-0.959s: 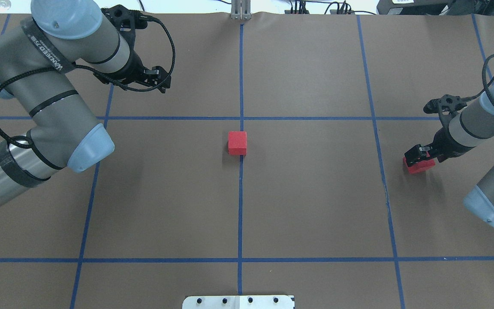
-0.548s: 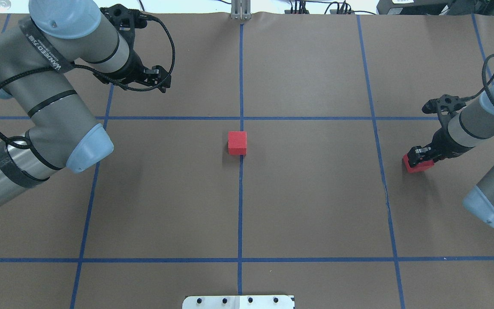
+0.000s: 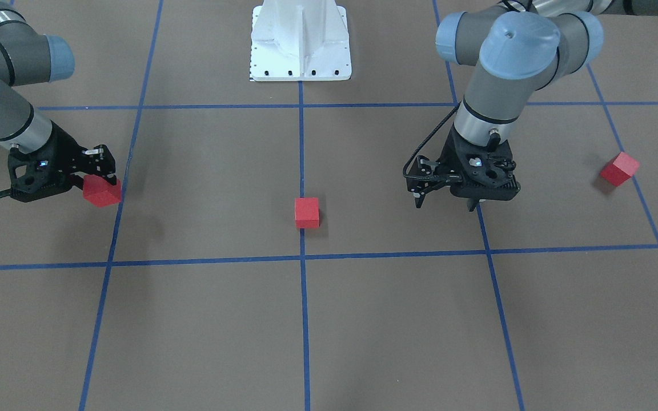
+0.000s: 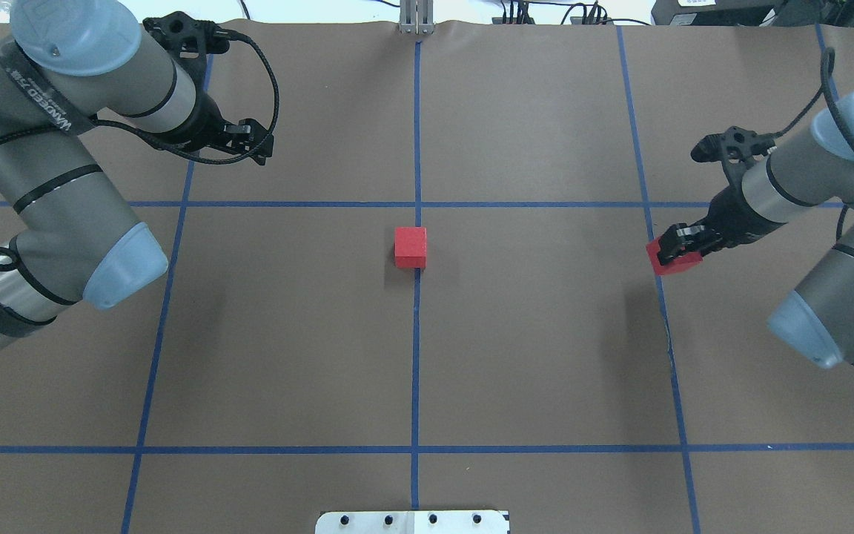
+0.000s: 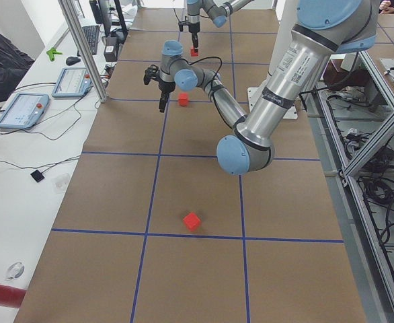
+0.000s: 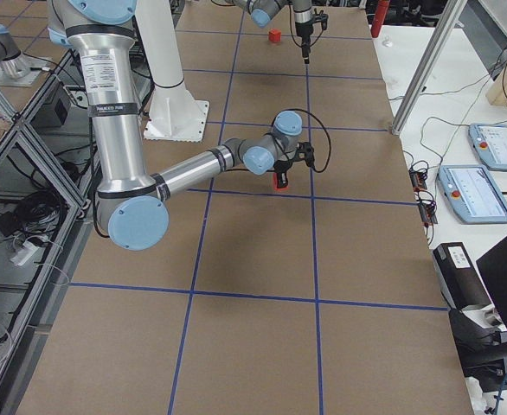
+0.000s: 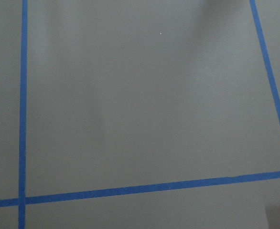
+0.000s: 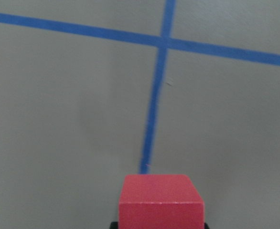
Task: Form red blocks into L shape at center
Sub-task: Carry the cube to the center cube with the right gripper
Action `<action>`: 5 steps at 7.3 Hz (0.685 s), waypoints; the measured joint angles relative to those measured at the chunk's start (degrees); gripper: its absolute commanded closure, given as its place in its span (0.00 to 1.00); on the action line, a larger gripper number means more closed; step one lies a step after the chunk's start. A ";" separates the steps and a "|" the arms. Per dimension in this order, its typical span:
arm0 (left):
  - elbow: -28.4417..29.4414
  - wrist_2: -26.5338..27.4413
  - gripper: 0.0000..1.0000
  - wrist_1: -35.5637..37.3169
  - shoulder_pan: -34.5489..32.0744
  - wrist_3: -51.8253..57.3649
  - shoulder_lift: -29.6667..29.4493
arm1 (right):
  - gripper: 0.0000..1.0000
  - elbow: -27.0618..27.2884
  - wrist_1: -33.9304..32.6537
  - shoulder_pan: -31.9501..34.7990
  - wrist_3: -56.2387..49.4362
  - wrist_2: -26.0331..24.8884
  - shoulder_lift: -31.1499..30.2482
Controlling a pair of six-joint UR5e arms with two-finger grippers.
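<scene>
Above the right-hand tape line (image 4: 673,371), the right pincer (image 4: 677,248) is clamped on a red block (image 4: 668,265).

The left arm (image 4: 56,178) and right arm (image 4: 790,185) are grey tubes with pale blue joint caps (image 4: 127,267), looping black cables (image 4: 276,78), and a black left hand (image 3: 446,201) and right hand (image 4: 675,252).

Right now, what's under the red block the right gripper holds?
Only brown table and a blue tape line show around the red block in the right gripper. The patch straight beneath is hidden.
</scene>
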 measured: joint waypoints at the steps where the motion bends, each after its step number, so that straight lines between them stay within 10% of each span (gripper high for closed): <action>1: -1.03 -0.03 0.00 -0.05 -0.48 0.08 1.47 | 1.00 0.76 -5.71 -0.96 0.21 -0.10 5.44; 5: -3.56 -0.09 0.00 -0.98 -2.22 0.94 7.15 | 1.00 0.65 -18.29 -12.38 7.35 -7.16 21.96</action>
